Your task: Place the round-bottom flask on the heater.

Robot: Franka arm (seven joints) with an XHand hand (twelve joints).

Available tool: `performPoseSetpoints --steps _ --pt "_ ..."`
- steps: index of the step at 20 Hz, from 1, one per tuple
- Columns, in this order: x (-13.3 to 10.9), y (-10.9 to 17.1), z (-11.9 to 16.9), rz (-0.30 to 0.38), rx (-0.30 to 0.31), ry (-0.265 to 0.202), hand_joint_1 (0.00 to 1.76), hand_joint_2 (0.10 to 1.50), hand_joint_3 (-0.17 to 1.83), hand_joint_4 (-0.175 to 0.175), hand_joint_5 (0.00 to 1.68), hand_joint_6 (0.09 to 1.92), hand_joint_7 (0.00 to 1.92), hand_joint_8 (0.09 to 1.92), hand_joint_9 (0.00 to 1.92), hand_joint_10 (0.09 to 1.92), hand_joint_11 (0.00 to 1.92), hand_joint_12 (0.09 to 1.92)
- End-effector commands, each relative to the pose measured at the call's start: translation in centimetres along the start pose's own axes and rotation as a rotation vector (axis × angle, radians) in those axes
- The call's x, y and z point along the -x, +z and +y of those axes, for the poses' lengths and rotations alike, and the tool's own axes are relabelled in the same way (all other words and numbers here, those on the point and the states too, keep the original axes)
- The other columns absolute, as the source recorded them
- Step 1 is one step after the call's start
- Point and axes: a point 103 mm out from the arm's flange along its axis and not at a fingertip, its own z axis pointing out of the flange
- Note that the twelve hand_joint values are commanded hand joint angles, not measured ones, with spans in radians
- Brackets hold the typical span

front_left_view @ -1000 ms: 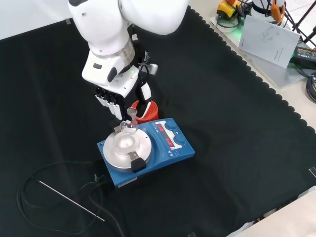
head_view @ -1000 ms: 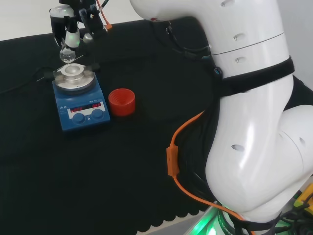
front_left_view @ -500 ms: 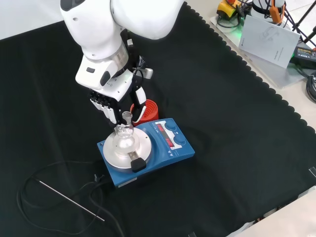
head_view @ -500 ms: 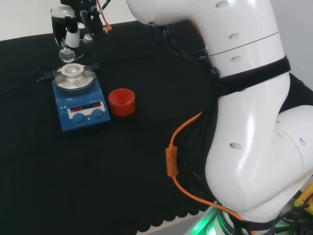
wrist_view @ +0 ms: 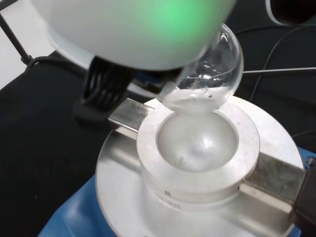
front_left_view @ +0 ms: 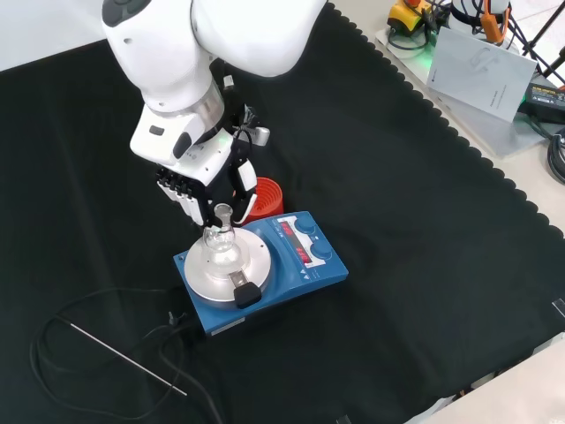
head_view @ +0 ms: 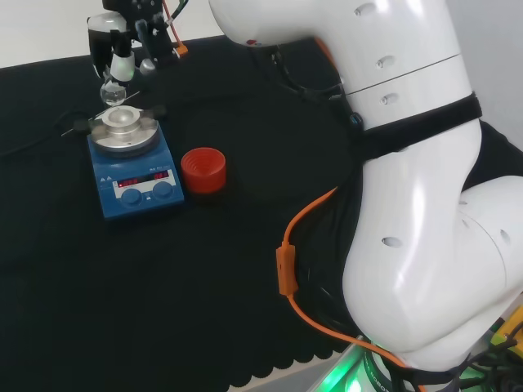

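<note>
Robot hand (front_left_view: 196, 181) at upper left of the front view, fingers curled round the neck of the round-bottom flask (front_left_view: 221, 238), holding it upright. In the head view the robot hand (head_view: 122, 28) sits at the top left edge, flask (head_view: 113, 91) hanging under it. Flask bulb is clear glass, over the heater's round metal top; the wrist view shows the flask (wrist_view: 210, 74) bulb just above the bowl-shaped hollow of the metal block, touching or nearly touching its rim, cannot tell which.

Heater (front_left_view: 291, 265) is a blue box with a silver plate, left of centre in the front view, knobs and red display on its face; in the head view the heater (head_view: 135, 175) is at the left, below the robot hand. Red ribbed ring stand (head_view: 203, 170) just beside the heater's right side in the head view; in the front view the stand (front_left_view: 265, 196) peeks out behind the heater, partly hidden by the robot hand.

Thin metal rod (front_left_view: 124, 358) and black cable (front_left_view: 53, 340) lie on the desk (front_left_view: 424, 265) at lower left of the front view, black cloth all over. Arm's big white link (head_view: 409, 204) at the right of the head view, orange cable (head_view: 306, 237) running along it.
</note>
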Motion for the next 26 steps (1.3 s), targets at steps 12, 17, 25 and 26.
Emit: performPoseSetpoints --steps 12,17,25,26 --pt "0.3 2.6 -1.8 0.001 -0.019 0.004 1.34 0.35 1.1 -0.175 1.38 0.58 1.54 0.57 1.72 0.35 1.61 0.87" --pt "0.4 2.8 -1.8 0.004 -0.018 0.001 1.34 0.35 1.1 -0.175 1.38 0.58 1.54 0.57 1.72 0.35 1.61 0.87" --pt "-1.0 2.9 -0.7 -0.02 -0.023 0.003 1.34 0.35 1.1 -0.175 1.38 0.58 1.53 0.58 1.72 0.35 1.61 0.87" --pt "-0.9 2.9 -0.7 -0.01 -0.014 -0.002 1.34 0.35 1.1 -0.175 1.38 0.58 1.53 0.58 1.72 0.35 1.61 0.87"
